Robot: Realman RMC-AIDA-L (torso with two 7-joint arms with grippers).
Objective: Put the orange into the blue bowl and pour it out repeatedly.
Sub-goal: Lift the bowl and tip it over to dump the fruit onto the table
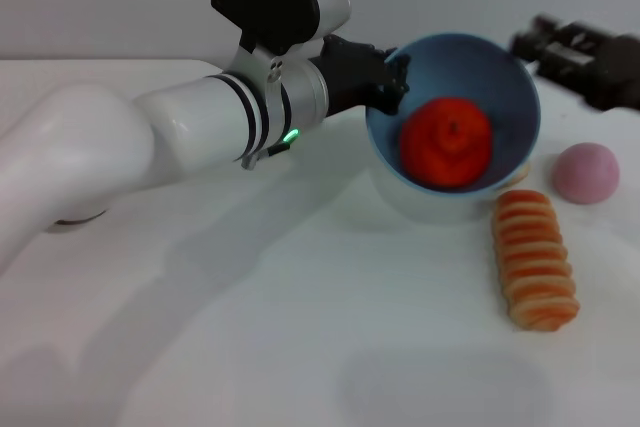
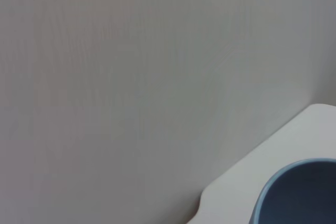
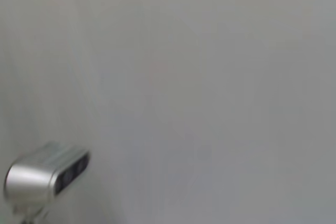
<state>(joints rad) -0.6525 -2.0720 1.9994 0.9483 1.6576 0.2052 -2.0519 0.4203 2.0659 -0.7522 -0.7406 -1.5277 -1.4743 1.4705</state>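
White table: left gripper holds blue bowl, orange inside

No words, labels, brand names, numbers or signs can be read on anything in the three views at this moment.

orange: inside the bowl
bowl: above the table, tipped toward the camera
left gripper: at the bowl's left rim
bread roll: in front of the bowl, to its right
ball: right of the bowl, behind the roll
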